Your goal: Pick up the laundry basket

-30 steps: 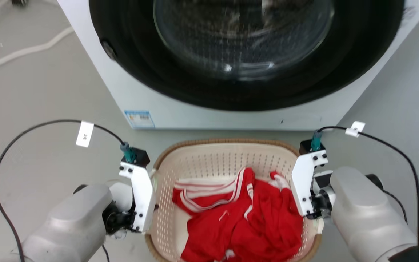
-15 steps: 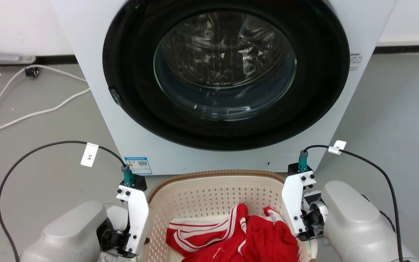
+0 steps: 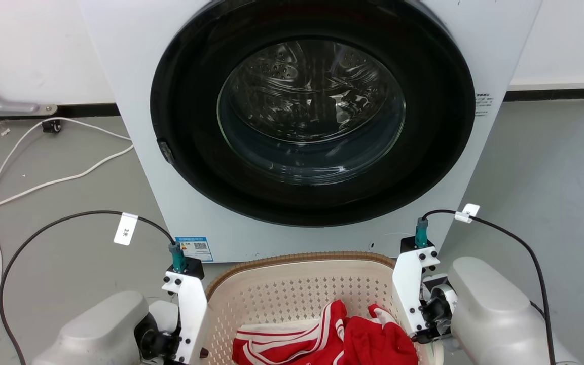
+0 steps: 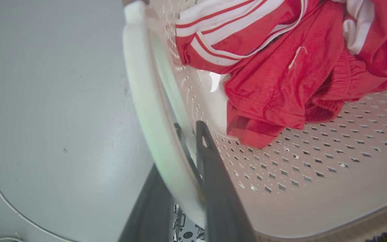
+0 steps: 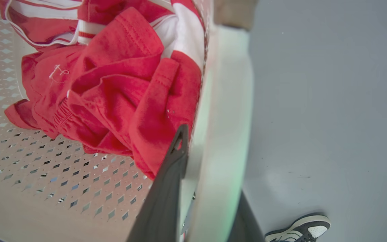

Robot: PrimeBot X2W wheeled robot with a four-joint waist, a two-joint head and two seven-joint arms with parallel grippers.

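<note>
Laundry basket (image 3: 297, 294) before washing machine (image 3: 312, 101), grey floor (image 3: 550, 167) around (cables (image 3: 84, 172) leftward)

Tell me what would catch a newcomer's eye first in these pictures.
The washing machine with its big dark round door dominates the head view. Just below is the laundry basket holding crumpled red clothes, with the left gripper and right gripper clamped on its white side handles.
</note>
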